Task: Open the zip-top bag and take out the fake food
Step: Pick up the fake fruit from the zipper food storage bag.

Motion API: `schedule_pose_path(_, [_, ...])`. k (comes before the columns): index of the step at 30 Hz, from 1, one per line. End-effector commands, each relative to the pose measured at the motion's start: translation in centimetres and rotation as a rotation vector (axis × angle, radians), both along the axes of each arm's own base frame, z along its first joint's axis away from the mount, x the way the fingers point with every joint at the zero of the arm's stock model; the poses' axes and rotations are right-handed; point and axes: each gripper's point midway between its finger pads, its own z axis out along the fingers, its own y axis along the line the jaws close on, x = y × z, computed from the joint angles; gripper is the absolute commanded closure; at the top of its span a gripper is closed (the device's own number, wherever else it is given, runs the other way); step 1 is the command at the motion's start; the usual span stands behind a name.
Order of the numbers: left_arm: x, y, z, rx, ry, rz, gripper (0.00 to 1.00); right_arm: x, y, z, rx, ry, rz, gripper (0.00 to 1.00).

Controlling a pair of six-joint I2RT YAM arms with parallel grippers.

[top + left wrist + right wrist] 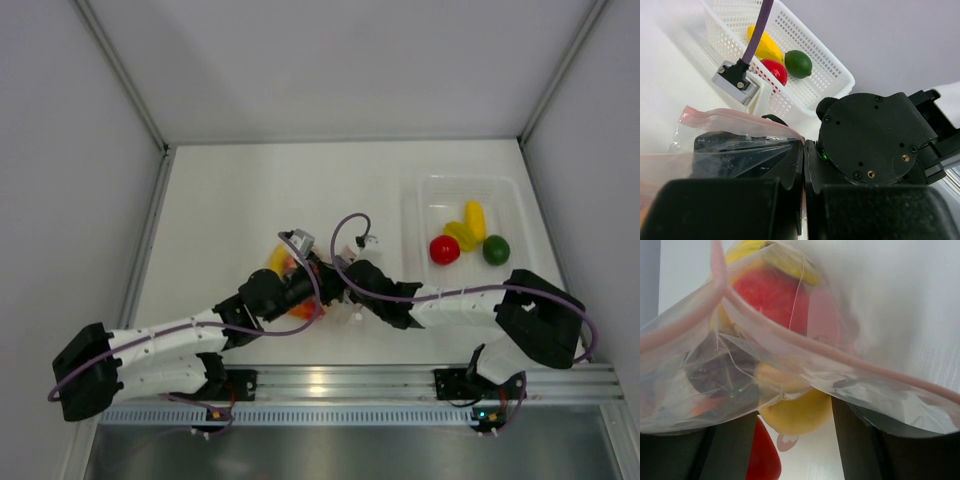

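Your two arms meet at the centre of the desk (230,200). The zip-top bag (730,131) sits right between them, mostly hidden under the wrists in the top view. What shows of it there runs roughly from 12 to 6 o'clock beneath the left wrist, but you cannot read its full long axis. Its mouth points toward 3 o'clock, at your right tool (795,435). In the right wrist view the pink zip strip (840,357) splits into two lips, one running off toward 9 o'clock and the other sloping down toward 4 o'clock, so the mouth stands open.

Your right tool is spread wide. Both dark fingers (862,440) show under the bag's film, with a yellow piece between them. Your left tool (803,150) is drawn to a narrow seam. The bag's zip edge ends at that seam and its film drapes over the finger at 9 o'clock, so this tool is pinching the bag.

The fake food (771,295) is split between two places. Through the film you see a red fruit, yellow pieces and a dark piece. A red piece shows below the film, and you cannot tell whether it is inside. The white basket (820,50) sits at 2 o'clock on the desk, well apart from the bag. In it lie yellow bananas (765,47), a red tomato (774,71) and a green lime (798,63), close together.
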Motion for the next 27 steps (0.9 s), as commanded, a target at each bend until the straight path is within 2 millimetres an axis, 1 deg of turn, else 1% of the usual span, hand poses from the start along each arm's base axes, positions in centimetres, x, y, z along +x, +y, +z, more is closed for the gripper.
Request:
schedule_pose_path(1, [-0.9, 0.1, 3.1, -0.094, -0.076, -0.031, 1.00, -0.3, 1.1, 0.3, -0.026, -0.018, 0.031, 0.41])
schedule_pose_path(3, [-0.9, 0.2, 2.7, -0.088, -0.073, -0.031, 1.00, -0.5, 1.4, 0.1, -0.029, -0.008, 0.051, 0.41])
schedule_pose_path(4, [-0.9, 0.1, 2.6, -0.085, -0.071, -0.032, 1.00, -0.6, 1.9, 0.0, -0.032, -0.004, 0.063, 0.40])
schedule_pose_path(6, [-1.0, 0.0, 2.2, -0.074, -0.069, -0.040, 1.00, -0.8, 2.1, -0.5, -0.061, 0.008, 0.088, 0.37])
schedule_pose_path(8, [-1.0, 0.0, 2.1, -0.071, -0.073, -0.039, 1.00, -0.8, 2.2, -1.0, -0.092, 0.007, 0.091, 0.34])
schedule_pose_path(12, [-0.6, 0.2, 1.7, -0.056, -0.080, -0.022, 1.00, -1.7, 2.7, -1.2, -0.093, 0.009, 0.143, 0.33])
schedule_pose_path(14, [-0.6, 0.2, 1.6, -0.049, -0.082, -0.020, 1.00, -2.1, 3.2, -1.3, -0.103, 0.017, 0.188, 0.30])
schedule_pose_path(15, [-0.5, 0.2, 1.5, -0.047, -0.081, -0.015, 1.00, -2.2, 3.5, -1.5, -0.122, 0.019, 0.206, 0.27])
schedule_pose_path(21, [-0.3, 0.3, 1.4, -0.040, -0.087, -0.005, 1.00, -3.1, 3.5, -3.1, -0.162, 0.049, 0.241, 0.23])
schedule_pose_path(24, [-0.2, 0.3, 1.4, -0.038, -0.089, 0.001, 1.00, -3.2, 3.6, -3.8, -0.170, 0.059, 0.243, 0.19])
schedule_pose_path(27, [-0.2, 0.3, 1.3, -0.038, -0.089, 0.004, 1.00, -3.4, 3.8, -4.4, -0.174, 0.072, 0.253, 0.19])
